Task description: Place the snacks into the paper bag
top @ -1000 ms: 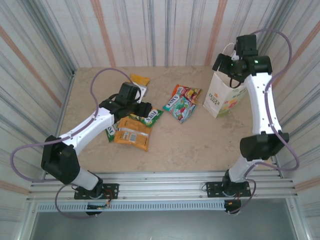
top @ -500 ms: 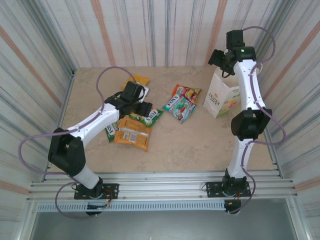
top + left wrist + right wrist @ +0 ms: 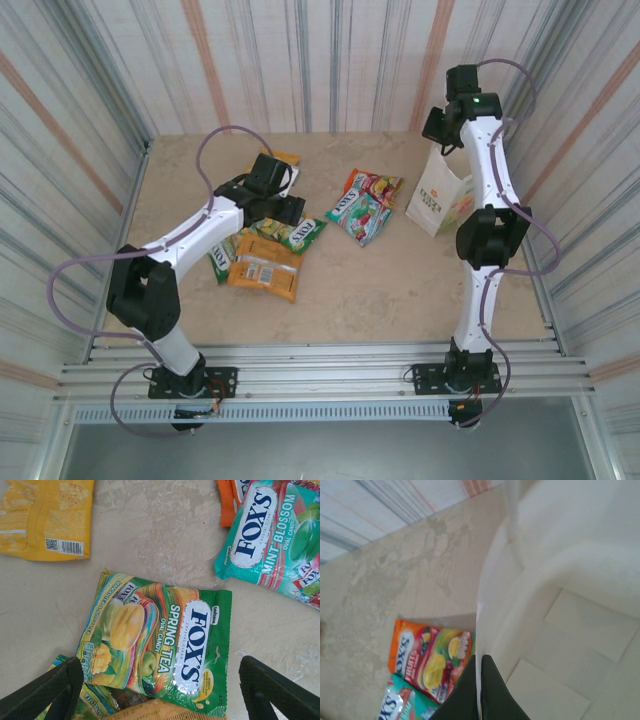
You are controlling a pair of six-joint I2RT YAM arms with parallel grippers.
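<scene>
My left gripper (image 3: 283, 208) (image 3: 160, 700) hangs open over the green "Fox's Spring Tea" packet (image 3: 160, 645) (image 3: 297, 233), one finger (image 3: 45, 692) on each side of it and not touching. That packet partly overlaps an orange-yellow packet (image 3: 262, 270). A teal "Fox's Mint Blossom" bag (image 3: 272, 535) (image 3: 352, 216) and a red-orange "Fox's Fruits" bag (image 3: 373, 187) (image 3: 432, 657) lie mid-table. A small orange packet (image 3: 283, 158) lies further back. My right gripper (image 3: 441, 126) (image 3: 480, 690) is shut on the left rim of the white paper bag (image 3: 442, 197) (image 3: 570, 605), which stands upright and open.
A yellow packet with a barcode (image 3: 45, 515) lies at the upper left of the left wrist view. Striped walls (image 3: 330, 60) close in the beige table (image 3: 380, 290) on three sides. Bare table lies in front of the bag and packets.
My left gripper barely moved over the green packet. My right arm lowered its gripper and shut it on the bag's rim.
</scene>
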